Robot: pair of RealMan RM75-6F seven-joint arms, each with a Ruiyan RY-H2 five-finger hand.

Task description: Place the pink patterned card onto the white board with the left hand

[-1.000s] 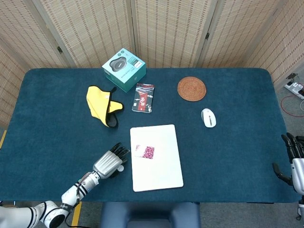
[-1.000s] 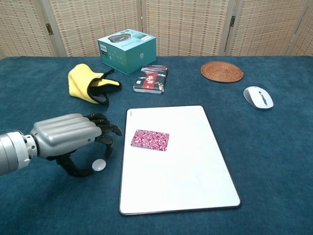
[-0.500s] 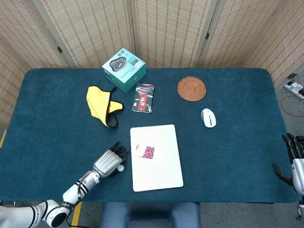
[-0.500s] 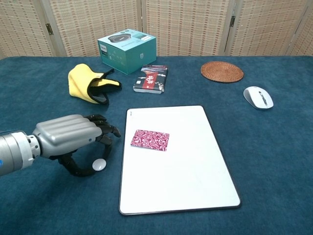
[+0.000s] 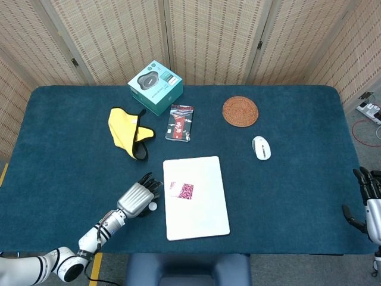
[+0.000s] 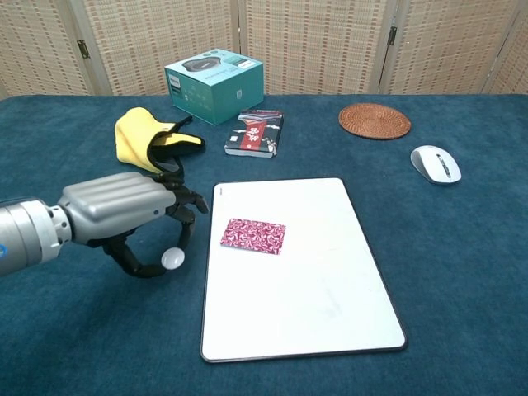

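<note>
The pink patterned card (image 5: pixel 181 190) (image 6: pixel 253 236) lies flat on the left part of the white board (image 5: pixel 202 208) (image 6: pixel 313 289). My left hand (image 5: pixel 138 196) (image 6: pixel 128 219) hovers just left of the board's left edge, fingers curled and holding a small white round object, clear of the card. My right hand (image 5: pixel 368 199) hovers at the table's far right edge in the head view, fingers spread and empty; the chest view does not show it.
A yellow cloth (image 5: pixel 126 132) (image 6: pixel 148 139) lies behind the left hand. A teal box (image 5: pixel 155 86), a small booklet (image 5: pixel 179 122), a woven coaster (image 5: pixel 240 111) and a white mouse (image 5: pixel 261 147) sit further back on the blue table.
My left hand has risen slightly and shifted a little forward, staying beside the board. The card and board have not moved.
</note>
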